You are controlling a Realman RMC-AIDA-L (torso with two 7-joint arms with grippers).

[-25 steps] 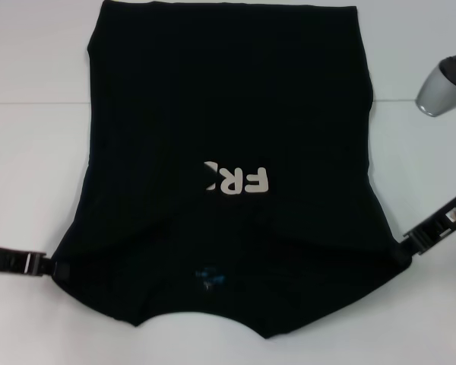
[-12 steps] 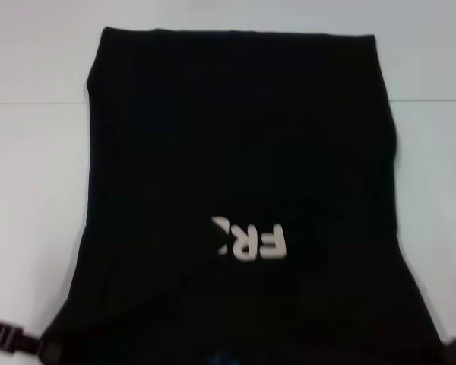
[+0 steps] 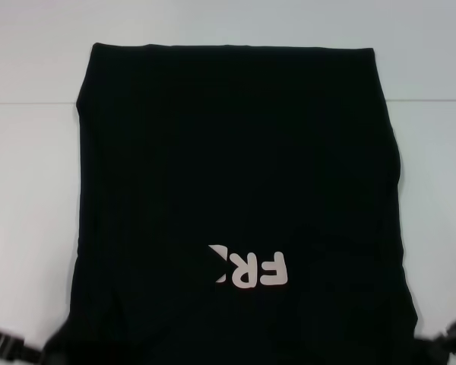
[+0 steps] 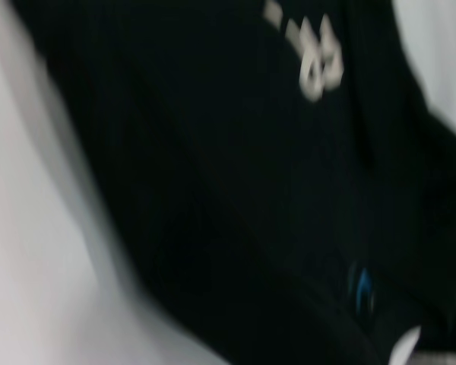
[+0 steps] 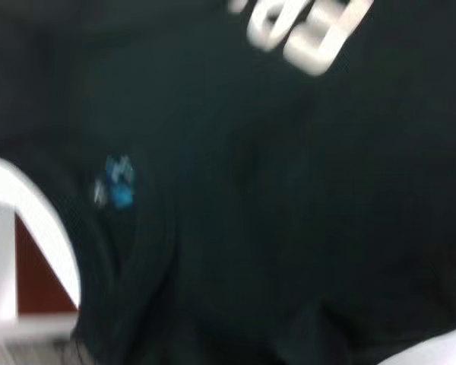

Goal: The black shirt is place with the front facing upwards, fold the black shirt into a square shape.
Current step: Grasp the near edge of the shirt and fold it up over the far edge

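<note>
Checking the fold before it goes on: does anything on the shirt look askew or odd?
One thing: the black shirt has a side folded in over the chest, so the white print reads only "FR" plus a sliver. The left tool and right tool sit at its near corners. No damage shows.

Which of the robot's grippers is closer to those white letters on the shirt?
Right, narrowly. The right gripper sits at the black shirt's near right corner; the left gripper at the near left corner, farther from the white letters.
</note>
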